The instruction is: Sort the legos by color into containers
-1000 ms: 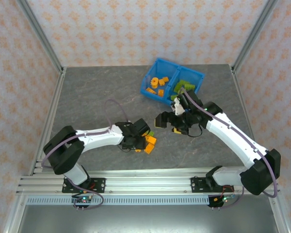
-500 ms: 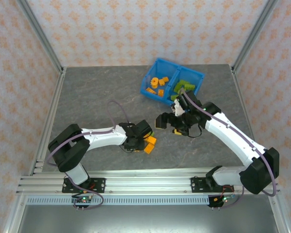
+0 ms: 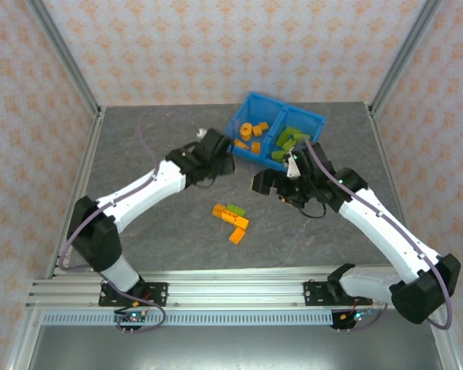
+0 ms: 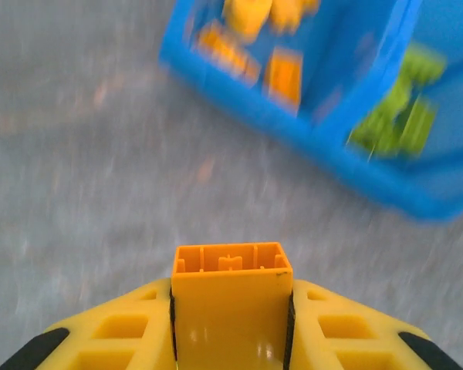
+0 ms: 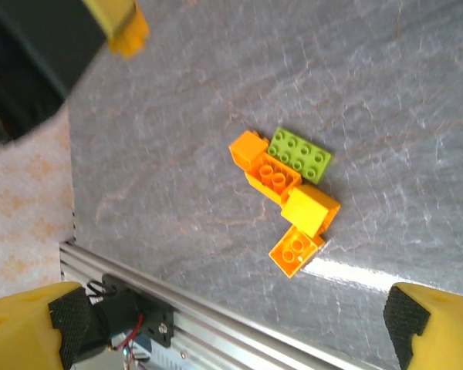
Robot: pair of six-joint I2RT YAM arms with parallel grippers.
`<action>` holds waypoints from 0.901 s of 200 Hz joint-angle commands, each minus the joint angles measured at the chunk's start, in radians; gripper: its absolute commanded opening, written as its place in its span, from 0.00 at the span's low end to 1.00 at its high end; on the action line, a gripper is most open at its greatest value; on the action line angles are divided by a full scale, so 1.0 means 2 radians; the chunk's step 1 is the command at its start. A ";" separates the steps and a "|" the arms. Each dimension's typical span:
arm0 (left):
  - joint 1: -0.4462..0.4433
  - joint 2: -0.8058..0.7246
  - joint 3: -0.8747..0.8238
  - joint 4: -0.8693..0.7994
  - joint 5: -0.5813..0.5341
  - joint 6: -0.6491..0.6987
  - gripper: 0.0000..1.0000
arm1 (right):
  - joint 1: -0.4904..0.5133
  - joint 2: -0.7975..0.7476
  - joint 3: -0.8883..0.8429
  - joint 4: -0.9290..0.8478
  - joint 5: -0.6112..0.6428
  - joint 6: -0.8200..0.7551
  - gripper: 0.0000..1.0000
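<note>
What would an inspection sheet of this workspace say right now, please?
Surface: grey marbled table.
Job's things: blue bin with orange bricks in one compartment and green bricks in the other; loose pile of orange bricks plus one green brick on the table.
Clutter: nothing seen.
Grippers: left gripper near the bin, fingers shut on an orange brick; right gripper open, empty, above the table.
Cables: a purple cable on the left arm, another on the right, both clear of the bricks.
Surroundings: patterned walls, aluminium frame.
</note>
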 commanded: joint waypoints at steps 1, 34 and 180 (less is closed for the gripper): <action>0.012 0.098 0.113 -0.007 -0.015 0.059 0.23 | 0.000 -0.020 0.001 0.025 0.043 0.025 0.99; 0.033 0.269 0.359 -0.086 -0.002 0.088 0.23 | 0.000 -0.043 -0.006 0.021 0.057 0.031 0.99; 0.042 0.357 0.568 -0.141 0.045 0.097 0.62 | 0.000 -0.073 -0.027 0.013 0.072 0.043 0.99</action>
